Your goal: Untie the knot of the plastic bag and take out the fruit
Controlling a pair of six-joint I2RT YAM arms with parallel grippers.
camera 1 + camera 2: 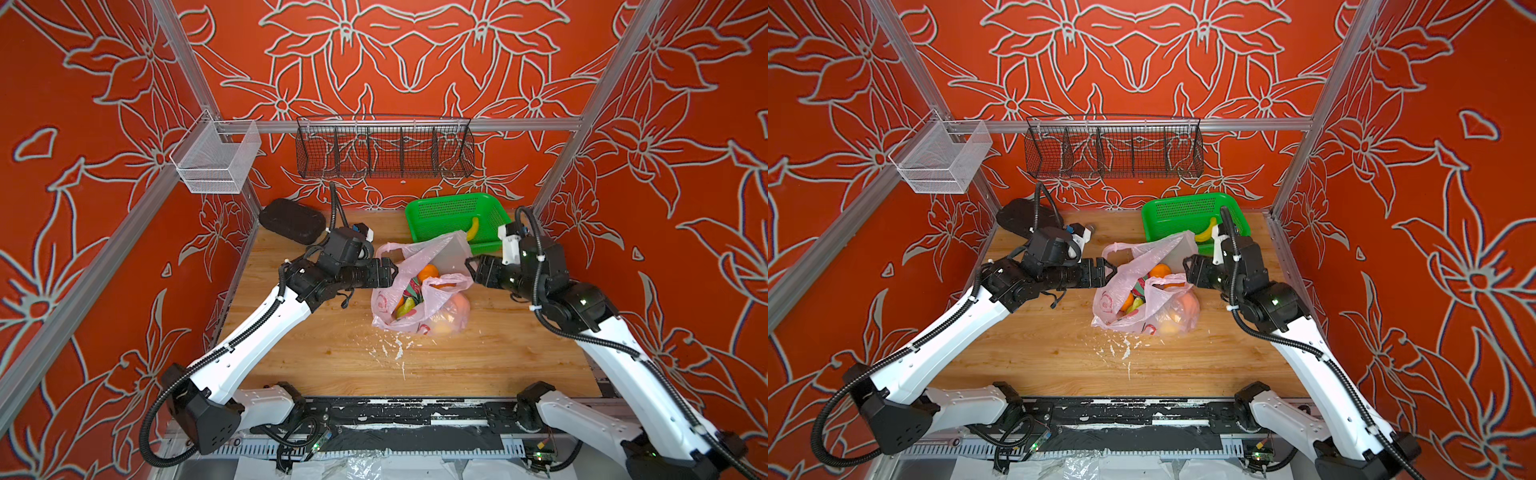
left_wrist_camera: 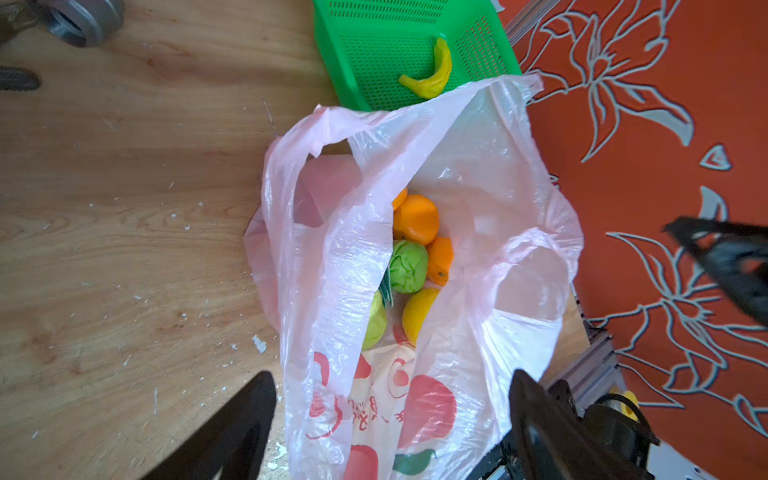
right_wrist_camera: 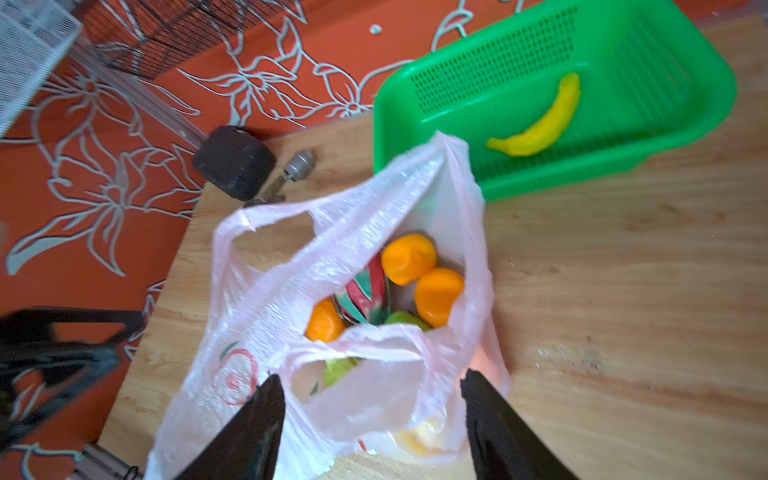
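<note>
The plastic bag lies just in front of the green basket. Its long axis runs from the basket toward the robot, and its mouth gapes upward. No knot joins the handle loops. The left gripper and right gripper flank it, both spread and holding nothing. Best next: one pins a handle while the other lifts the top orange straight up.
</note>
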